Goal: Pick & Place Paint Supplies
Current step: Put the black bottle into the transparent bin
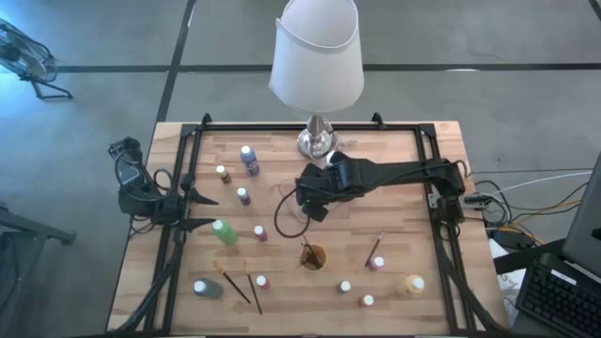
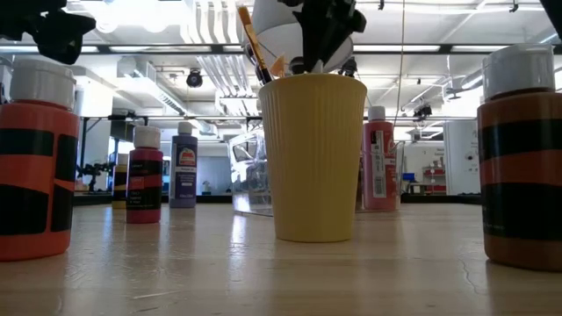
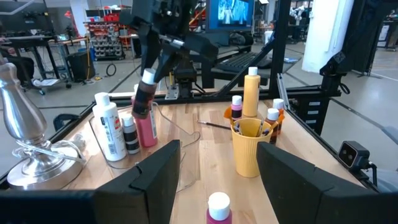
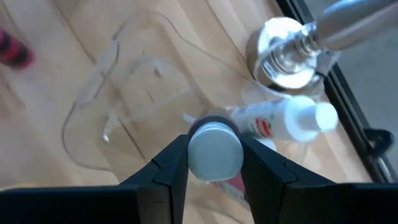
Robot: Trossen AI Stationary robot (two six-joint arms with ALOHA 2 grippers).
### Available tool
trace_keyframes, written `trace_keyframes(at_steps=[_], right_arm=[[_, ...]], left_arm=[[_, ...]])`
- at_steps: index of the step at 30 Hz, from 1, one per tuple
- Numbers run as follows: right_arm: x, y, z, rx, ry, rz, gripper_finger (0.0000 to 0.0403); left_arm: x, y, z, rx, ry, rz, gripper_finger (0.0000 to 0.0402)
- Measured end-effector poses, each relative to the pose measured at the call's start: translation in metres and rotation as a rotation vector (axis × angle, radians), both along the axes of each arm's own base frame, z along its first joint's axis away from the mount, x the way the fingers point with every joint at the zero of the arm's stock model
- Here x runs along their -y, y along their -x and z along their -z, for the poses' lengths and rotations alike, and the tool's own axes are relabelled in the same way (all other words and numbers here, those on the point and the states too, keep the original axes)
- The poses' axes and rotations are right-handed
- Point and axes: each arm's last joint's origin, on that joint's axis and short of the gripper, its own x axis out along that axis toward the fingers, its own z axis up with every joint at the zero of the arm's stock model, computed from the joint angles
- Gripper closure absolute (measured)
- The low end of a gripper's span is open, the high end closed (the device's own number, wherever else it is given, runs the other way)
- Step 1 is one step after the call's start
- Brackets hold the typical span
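My right gripper (image 1: 315, 205) hangs over the clear plastic tray (image 1: 291, 218) at mid-table, shut on a pink paint bottle (image 3: 144, 115) with a dark label and a white cap. A white bottle (image 4: 280, 119) stands beside it, close to the lamp's base. More paint bottles stand scattered on the wood, such as a green one (image 1: 223, 232) and a purple one (image 1: 249, 160). Two brushes (image 1: 239, 286) lie near the front edge. My left gripper (image 1: 202, 211) waits open at the table's left side, holding nothing. My right gripper pinches the pink bottle's white cap (image 4: 214, 149) between its two fingers (image 4: 171, 165). The fingers slant down on it from above and from the table's right. The bottle hangs tilted below them over the tray; whether its lower end (image 3: 149, 142) touches the tray, I cannot tell.
A lamp with a white shade (image 1: 316, 56) stands on a silver base (image 1: 317, 141) at the far middle. A yellowish cup (image 1: 313, 255) holding brushes stands in front of the tray. Black frame rails (image 1: 188, 160) run along the table's sides.
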Motion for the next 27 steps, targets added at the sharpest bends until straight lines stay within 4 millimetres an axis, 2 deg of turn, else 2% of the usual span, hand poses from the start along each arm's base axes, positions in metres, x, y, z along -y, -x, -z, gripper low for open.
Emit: trace_keyframes(at_steps=[8, 14, 20, 27], right_arm=[[0.003, 0.018, 0.021, 0.153, -0.012, -0.024, 0.0289], [0.019, 0.033, 0.038, 0.263, -0.046, -0.020, 0.0289], [0.041, 0.039, 0.061, 0.283, -0.105, -0.003, 0.0289], [0.055, 0.041, 0.069, 0.281, -0.108, 0.032, 0.0289]], left_arm=[[0.000, 0.000, 0.000, 0.000, 0.000, 0.000, 0.0183], [0.000, 0.000, 0.000, 0.000, 0.000, 0.000, 0.0183], [0.000, 0.000, 0.000, 0.000, 0.001, 0.000, 0.0183], [0.000, 0.000, 0.000, 0.000, 0.000, 0.000, 0.0183]])
